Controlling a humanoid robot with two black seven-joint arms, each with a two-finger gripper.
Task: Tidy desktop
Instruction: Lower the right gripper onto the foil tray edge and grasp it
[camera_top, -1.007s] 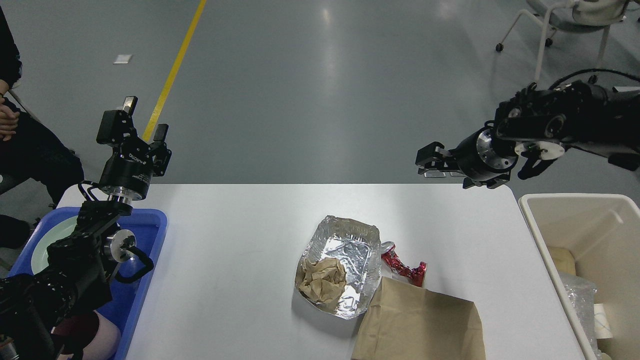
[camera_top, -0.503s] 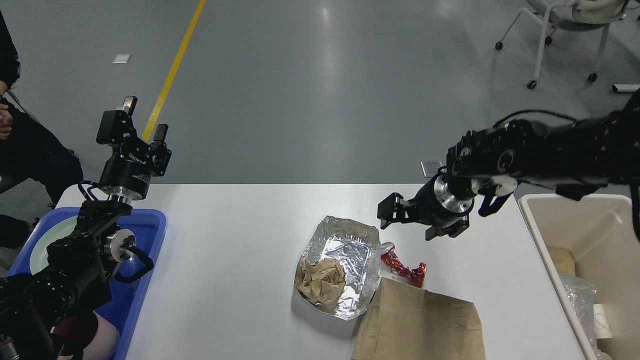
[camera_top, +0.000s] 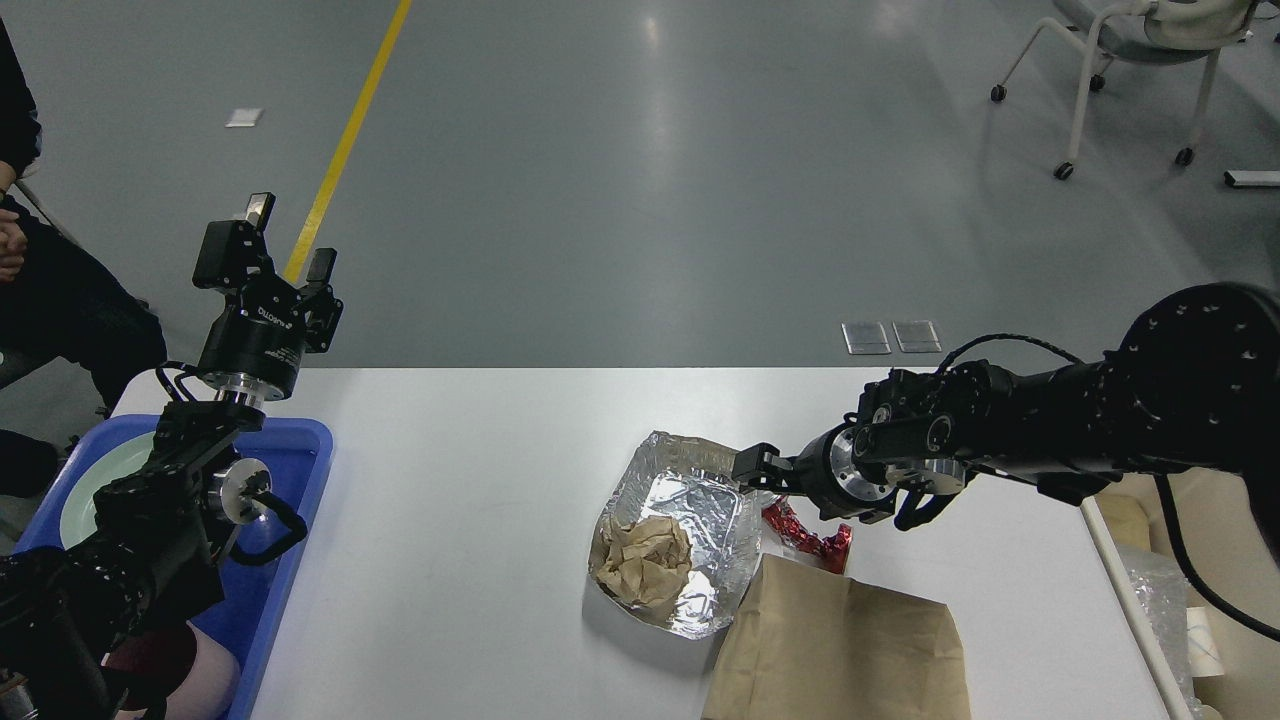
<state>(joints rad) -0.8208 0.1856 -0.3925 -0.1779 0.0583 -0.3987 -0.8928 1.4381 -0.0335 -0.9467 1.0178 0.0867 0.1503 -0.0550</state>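
The white desktop (camera_top: 480, 480) carries a crumpled foil tray (camera_top: 700, 495) with a wad of brown paper (camera_top: 645, 560) in it. A crushed red can (camera_top: 812, 541) lies against the tray's right side, and a flat brown paper bag (camera_top: 840, 650) lies in front of it. My right gripper (camera_top: 756, 468) is low over the tray's right rim, just above the can. Its fingers show as one dark block. My left gripper (camera_top: 285, 240) stands open and empty, raised above the table's back left corner.
A blue tray (camera_top: 305, 455) with a pale green plate (camera_top: 100, 480) sits at the left edge under my left arm. The beige bin (camera_top: 1125, 575) holding clear plastic stands off the right edge. A person (camera_top: 60, 300) sits at far left, and a chair (camera_top: 1130, 40) stands at the back right.
My right arm has swung down and leftward from above the table's back right corner to the foil tray's right rim. The left arm has not moved.
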